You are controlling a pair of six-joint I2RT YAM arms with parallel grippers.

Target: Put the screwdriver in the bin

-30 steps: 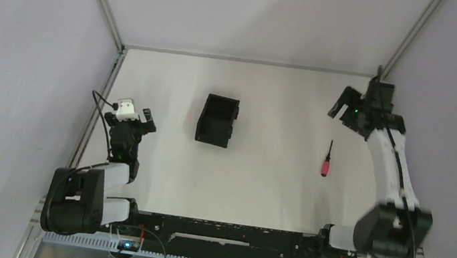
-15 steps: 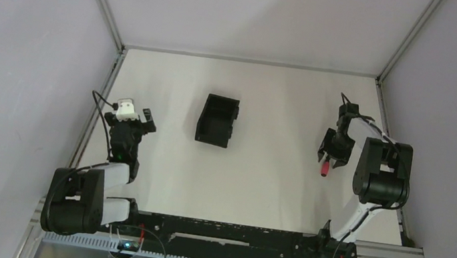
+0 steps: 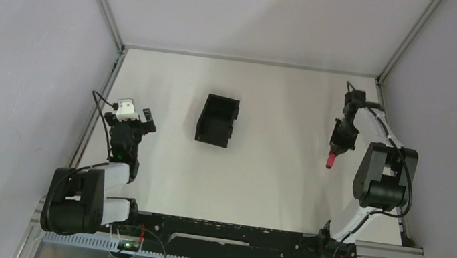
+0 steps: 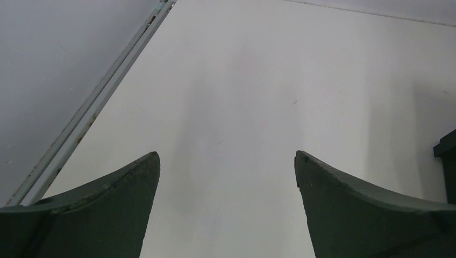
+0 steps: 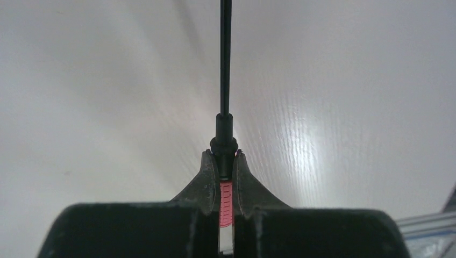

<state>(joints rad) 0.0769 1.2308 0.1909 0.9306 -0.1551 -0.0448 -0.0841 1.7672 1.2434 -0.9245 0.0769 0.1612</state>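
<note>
The screwdriver [image 5: 226, 201] has a red-pink ribbed handle and a thin dark shaft pointing away from the camera. My right gripper [image 5: 225, 156] is shut on its handle. In the top view the right gripper [image 3: 338, 143] is at the right of the table, with the screwdriver's red handle end [image 3: 330, 162] sticking out below it. The black open-topped bin [image 3: 217, 120] stands near the table's middle, well left of that gripper. My left gripper [image 3: 135, 119] hangs open at the left side, and the left wrist view shows its fingers [image 4: 115, 204] wide apart over bare table.
A metal rail [image 3: 94, 117] runs along the table's left edge beside the left arm. A corner of the bin [image 4: 447, 161] shows at the right edge of the left wrist view. Grey walls close in the table on three sides.
The right arm swung down from the back right onto the screwdriver and its jaws closed on the handle. The left arm has not moved.
</note>
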